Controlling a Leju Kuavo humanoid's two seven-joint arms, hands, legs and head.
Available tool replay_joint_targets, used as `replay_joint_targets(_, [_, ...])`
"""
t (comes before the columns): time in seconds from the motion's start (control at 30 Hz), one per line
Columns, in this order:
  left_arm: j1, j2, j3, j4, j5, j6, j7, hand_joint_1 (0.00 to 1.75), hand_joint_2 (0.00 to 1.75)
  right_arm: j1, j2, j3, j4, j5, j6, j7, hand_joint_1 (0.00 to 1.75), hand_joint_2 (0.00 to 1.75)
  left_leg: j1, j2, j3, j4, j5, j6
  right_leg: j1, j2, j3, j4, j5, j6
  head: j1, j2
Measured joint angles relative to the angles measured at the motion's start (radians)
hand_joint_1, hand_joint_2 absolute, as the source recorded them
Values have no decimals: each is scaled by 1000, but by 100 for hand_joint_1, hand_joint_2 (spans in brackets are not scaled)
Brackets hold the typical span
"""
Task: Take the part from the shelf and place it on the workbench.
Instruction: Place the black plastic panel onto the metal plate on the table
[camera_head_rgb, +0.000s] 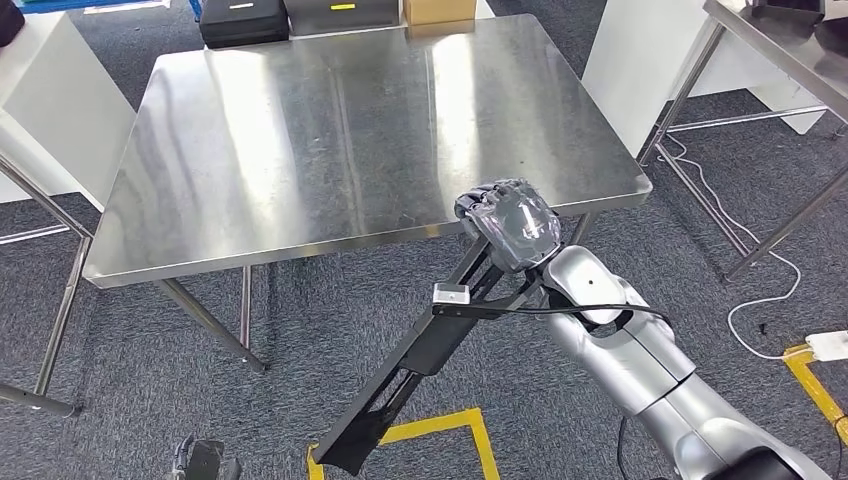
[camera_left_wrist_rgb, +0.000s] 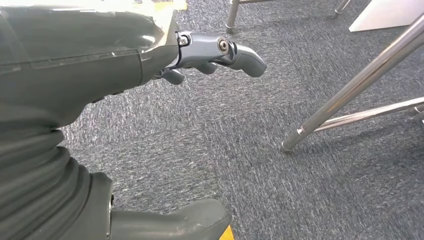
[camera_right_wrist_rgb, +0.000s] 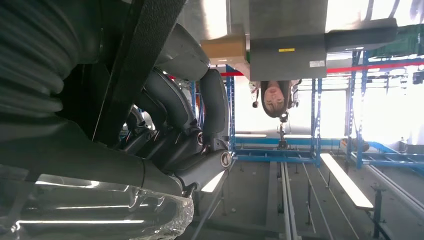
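Right hand (camera_head_rgb: 510, 222) around long black part (camera_head_rgb: 415, 360) — at workbench (camera_head_rgb: 300, 130) edge.

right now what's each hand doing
left hand: holds nothing, fingers apart, open
right hand: grips the black part

The robot's right arm (camera_head_rgb: 640, 360) is a thick silver tube of rounded, glossy segments, with a thin black cable looping across it near the wrist. Its right hand (camera_head_rgb: 512, 222) has dark grey fingers under a clear, shiny plastic cover. The left hand (camera_left_wrist_rgb: 100, 75) wears a grey ribbed cover; its metallic grey fingers (camera_left_wrist_rgb: 220, 55) show a round screw at the pivot.
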Motion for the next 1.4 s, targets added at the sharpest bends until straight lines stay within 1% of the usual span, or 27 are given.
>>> replay_joint_targets(0.03, [-1,0,0,0,0,0,0,0,175,1,0,0,0,0,0,0,162,175,1,2,21,-43,30,1,0,-1,1,0,0,0,0,0])
replay_joint_targets(0.1, [-4,1,0,0,-1,0,1,0,175,1,-1,-4,-1,-1,0,0,162,175,1,14,93,-185,94,6,4,-2,3,1,-2,3,0,0])
replay_joint_targets(0.13, [-7,1,-1,0,-2,0,2,0,175,0,-3,-6,-2,-1,1,0,162,175,-1,18,120,-239,111,10,7,-3,3,2,-3,5,1,0])
replay_joint_targets(0.17, [-9,2,-3,0,-3,0,3,0,175,-2,-5,-8,-2,-2,2,0,162,175,-4,20,134,-269,117,15,10,-5,2,1,-4,8,1,0])
replay_joint_targets(0.27, [-14,1,-9,0,-6,-1,5,0,175,-7,-14,-14,-3,-2,8,-1,162,175,-7,15,138,-282,120,32,12,-11,0,0,-6,21,2,0])
replay_joint_targets(0.3, [-16,-1,-11,0,-7,-1,6,0,175,-10,-18,-18,-3,-3,11,-3,162,175,-6,13,141,-287,124,40,13,-11,-7,14,-15,25,3,0])
replay_joint_targets(0.37, [-22,-4,-14,-1,-8,-1,7,0,175,-21,-27,-25,-3,-3,14,-7,162,175,-1,8,146,-295,130,52,12,-7,-48,99,-57,23,6,0])
replay_joint_targets(0.43, [-25,-6,-15,-1,-8,-1,8,0,175,-30,-36,-27,-3,-4,18,-11,162,175,-1,2,145,-296,130,56,9,-2,-111,232,-108,21,7,0])
replay_joint_targets(0.47, [-25,-7,-15,0,-8,-1,8,0,175,-32,-40,-27,-2,-4,20,-13,162,175,-1,-1,145,-295,130,56,7,-1,-134,278,-120,24,7,0])
replay_joint_targets(0.5, [-26,-8,-15,0,-8,-1,8,0,175,-34,-44,-27,-2,-4,23,-15,162,175,-1,-5,144,-295,130,56,6,-1,-142,292,-120,30,7,0])
replay_joint_targets(0.53, [-26,-9,-16,0,-8,-1,8,0,175,-37,-47,-27,-2,-5,27,-16,162,175,-1,-8,145,-294,130,55,4,-1,-130,267,-105,38,7,0])
replay_joint_targets(0.6, [-27,-10,-16,0,-8,-1,8,0,175,-51,-51,-28,-2,-9,36,-21,162,175,-2,-14,143,-290,127,50,-3,1,-70,142,-52,54,8,0])
replay_joint_targets(0.63, [-29,-11,-17,0,-8,-1,9,0,175,-65,-52,-27,-1,-15,45,-27,162,175,-4,-16,139,-283,124,44,-5,4,-42,81,-30,57,8,0])
replay_joint_targets(0.67, [-32,-10,-19,0,-8,-1,10,0,175,-80,-53,-26,1,-24,55,-35,162,175,-7,-18,134,-276,123,39,-6,6,-24,43,-17,55,7,0])
replay_joint_targets(0.7, [-34,-10,-20,0,-7,0,10,0,175,-95,-54,-25,3,-35,66,-43,162,175,-10,-20,128,-271,121,34,-6,9,-17,26,-13,51,6,0])
replay_joint_targets(0.8, [-36,-9,-23,0,-3,0,9,0,175,-127,-54,-22,12,-64,93,-59,162,175,-6,-21,121,-267,119,23,-8,9,-19,24,-11,37,4,0])
replay_joint_targets(0.87, [-36,-9,-24,0,0,0,8,0,175,-151,-50,-20,18,-77,103,-66,162,175,0,-12,105,-233,94,14,-11,8,-18,23,-8,24,1,0])
replay_joint_targets(0.9, [-37,-9,-25,0,0,0,7,0,175,-163,-48,-20,21,-81,106,-68,162,175,2,-7,84,-187,66,10,-11,7,-18,22,-8,17,0,0])
replay_joint_targets(0.97, [-37,-8,-25,0,1,0,6,0,175,-180,-46,-17,26,-85,108,-69,162,175,2,-1,21,-56,5,4,-6,6,-17,22,-9,9,-2,0])
replay_joint_targets(1.0, [-37,-8,-25,0,1,0,6,0,175,-183,-45,-15,29,-86,108,-69,162,175,2,-1,-6,-3,-12,3,-3,5,-17,23,-10,7,-2,0])
replay_joint_targets(1.03, [-37,-8,-26,0,2,1,6,0,175,-186,-45,-11,32,-85,108,-69,162,175,2,-1,-18,14,-7,4,-1,5,-16,23,-10,6,-2,0])
replay_joint_targets(1.07, [-37,-8,-26,0,4,3,5,0,175,-190,-44,-8,35,-83,108,-69,162,175,2,0,-10,-8,16,6,1,5,-15,23,-11,5,-1,0])
replay_joint_targets(1.13, [-37,-8,-26,0,9,7,3,0,175,-211,-41,-3,40,-80,108,-69,162,175,1,3,45,-128,88,15,4,5,-11,23,-13,3,-2,0])
replay_joint_targets(1.17, [-37,-8,-26,0,11,8,1,0,175,-222,-40,-2,42,-80,108,-69,162,175,1,5,71,-182,115,20,5,5,-9,23,-14,3,-2,0])
replay_joint_targets(1.23, [-38,-6,-26,0,12,10,-2,0,175,-255,-38,-1,46,-80,116,-70,162,175,-3,8,98,-237,128,25,9,5,-11,24,-15,5,-1,0])
replay_joint_targets(1.3, [-39,-6,-26,0,14,10,-5,0,175,-308,-37,1,54,-85,137,-78,162,175,-8,7,104,-256,125,24,17,5,-15,26,-18,6,0,0])
replay_joint_targets(1.4, [-37,-6,-27,0,16,11,-9,0,175,-390,-33,3,79,-117,171,-111,162,175,-17,-1,103,-261,130,24,19,0,-17,26,-18,9,0,0])
